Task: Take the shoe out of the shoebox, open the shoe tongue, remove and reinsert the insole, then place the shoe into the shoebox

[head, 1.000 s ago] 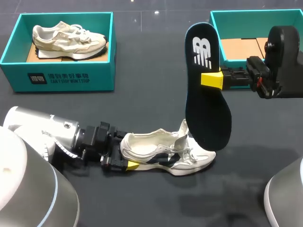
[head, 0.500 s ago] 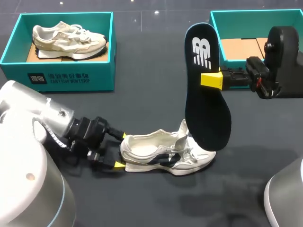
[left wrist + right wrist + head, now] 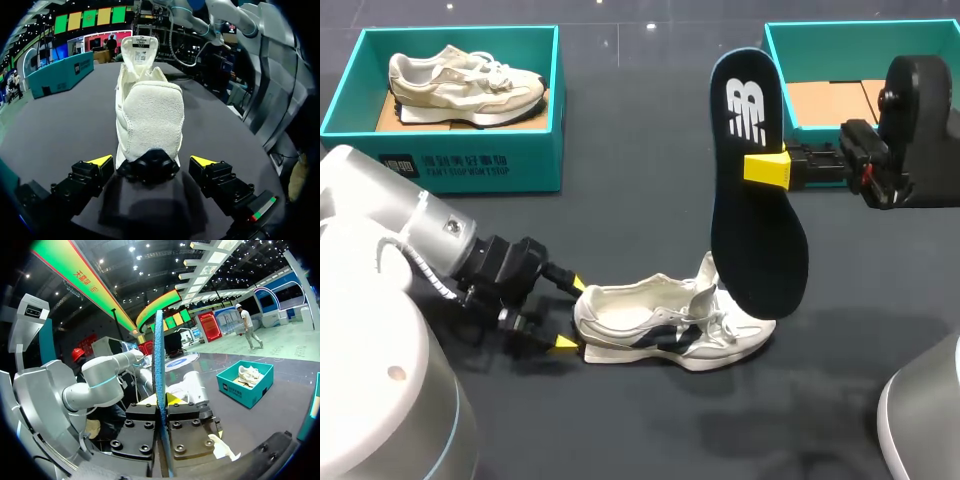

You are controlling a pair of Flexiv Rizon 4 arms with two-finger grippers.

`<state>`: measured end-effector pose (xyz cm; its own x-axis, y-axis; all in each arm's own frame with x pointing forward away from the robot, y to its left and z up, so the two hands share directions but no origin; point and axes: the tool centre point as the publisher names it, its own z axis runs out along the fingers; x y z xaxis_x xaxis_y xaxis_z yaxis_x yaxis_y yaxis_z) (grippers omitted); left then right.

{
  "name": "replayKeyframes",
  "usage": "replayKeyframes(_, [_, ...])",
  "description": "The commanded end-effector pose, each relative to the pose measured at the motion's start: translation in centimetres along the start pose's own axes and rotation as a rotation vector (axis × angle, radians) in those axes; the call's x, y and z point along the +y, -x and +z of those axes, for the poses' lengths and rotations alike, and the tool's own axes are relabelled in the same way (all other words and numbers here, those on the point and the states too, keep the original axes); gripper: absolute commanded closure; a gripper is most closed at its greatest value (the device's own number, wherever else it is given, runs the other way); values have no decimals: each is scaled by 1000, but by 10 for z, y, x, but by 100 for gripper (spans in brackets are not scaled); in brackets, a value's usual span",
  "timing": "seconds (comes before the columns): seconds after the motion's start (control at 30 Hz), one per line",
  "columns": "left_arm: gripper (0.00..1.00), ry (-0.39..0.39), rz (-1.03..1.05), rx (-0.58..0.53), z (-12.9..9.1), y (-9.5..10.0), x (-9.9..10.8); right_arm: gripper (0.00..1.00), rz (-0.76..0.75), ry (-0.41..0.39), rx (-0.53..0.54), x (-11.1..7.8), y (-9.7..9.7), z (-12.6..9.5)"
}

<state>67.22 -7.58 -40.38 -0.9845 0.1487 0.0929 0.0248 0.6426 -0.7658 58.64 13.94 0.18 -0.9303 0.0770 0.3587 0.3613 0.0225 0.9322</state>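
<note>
A white shoe (image 3: 675,335) lies on its sole on the dark table, tongue pulled up. My left gripper (image 3: 570,312) is at its heel, open, one yellow tip on each side. In the left wrist view the heel of the shoe (image 3: 150,110) sits just ahead of the left gripper (image 3: 152,161), and neither finger touches it. My right gripper (image 3: 767,167) is shut on the dark insole (image 3: 755,230), which hangs upright above the shoe's toe. The right wrist view shows the insole (image 3: 160,365) edge-on, clamped in the right gripper (image 3: 162,412).
A teal shoebox (image 3: 460,160) at the back left holds a second, beige shoe (image 3: 460,78). A second teal shoebox (image 3: 840,40) with a cardboard floor stands at the back right, behind my right arm.
My left arm has swung round and its gripper has drawn back a little from the heel, so both yellow tips now show. The right arm and the insole have not moved.
</note>
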Motion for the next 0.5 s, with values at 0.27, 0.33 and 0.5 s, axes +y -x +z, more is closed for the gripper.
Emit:
replayKeyframes(0.27, [0,298,-25,-63,-24,-4,-15,100,1,6,-260,-3,-9,0])
replayKeyframes(0.33, [0,359,-11,-93,-24,-5,-17,100,1,6,-260,-3,-9,0])
replayKeyframes(0.5, [0,359,-11,-93,-24,-5,-17,100,1,6,-260,-3,-9,0])
